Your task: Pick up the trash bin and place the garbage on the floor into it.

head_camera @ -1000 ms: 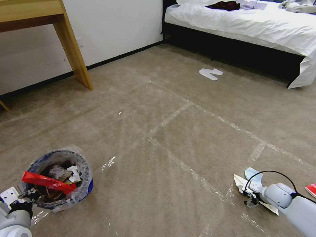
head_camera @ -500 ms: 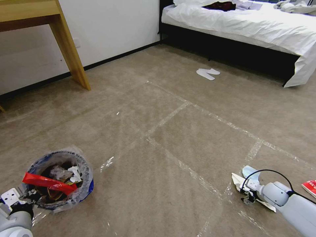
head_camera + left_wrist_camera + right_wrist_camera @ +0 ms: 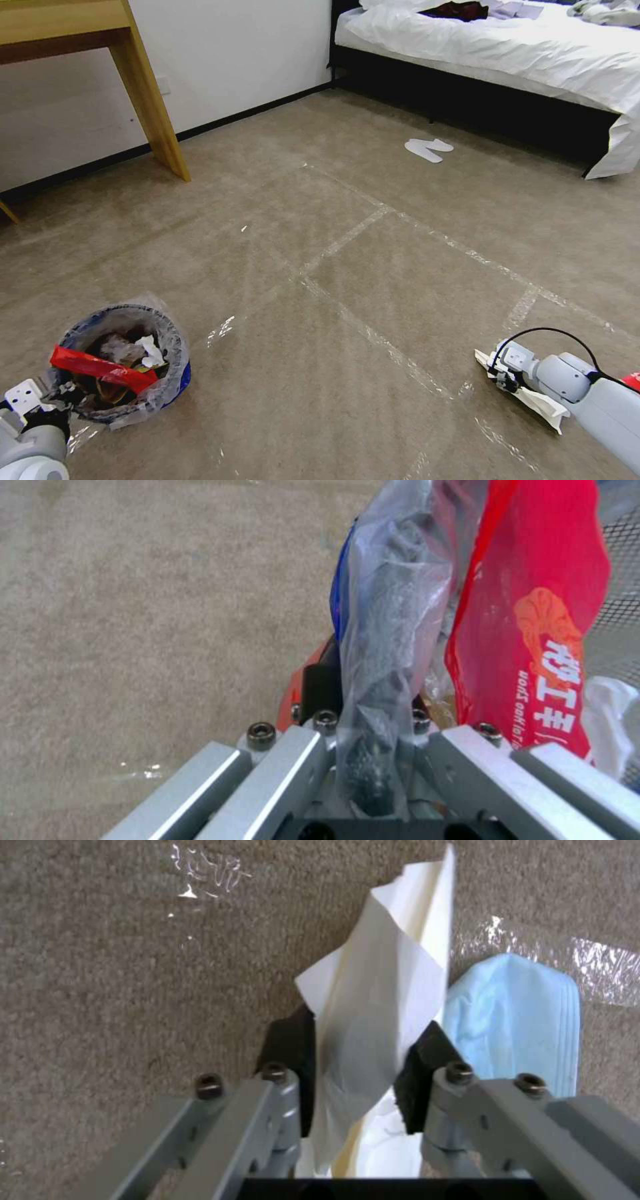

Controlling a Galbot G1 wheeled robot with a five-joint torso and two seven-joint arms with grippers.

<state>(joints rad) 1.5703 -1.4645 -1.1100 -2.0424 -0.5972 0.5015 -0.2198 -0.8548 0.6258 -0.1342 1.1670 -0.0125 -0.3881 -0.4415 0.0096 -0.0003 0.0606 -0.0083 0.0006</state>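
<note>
Jaws of right gripper (image 3: 360,1070) around one white tissue (image 3: 380,1005), beside one blue mask (image 3: 520,1015).

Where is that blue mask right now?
The blue mask lies on the carpet beside the white packet clamped in the right gripper, seen in the right wrist view.

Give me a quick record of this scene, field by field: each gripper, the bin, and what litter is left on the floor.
left gripper: shut on the trash bin rim and its plastic liner
right gripper: shut on the white packet, low over the carpet
bin contents: red wrapper strip, tissues, other litter
litter on floor: blue mask beside the white packet
background: bed, desk leg, white slippers
</note>
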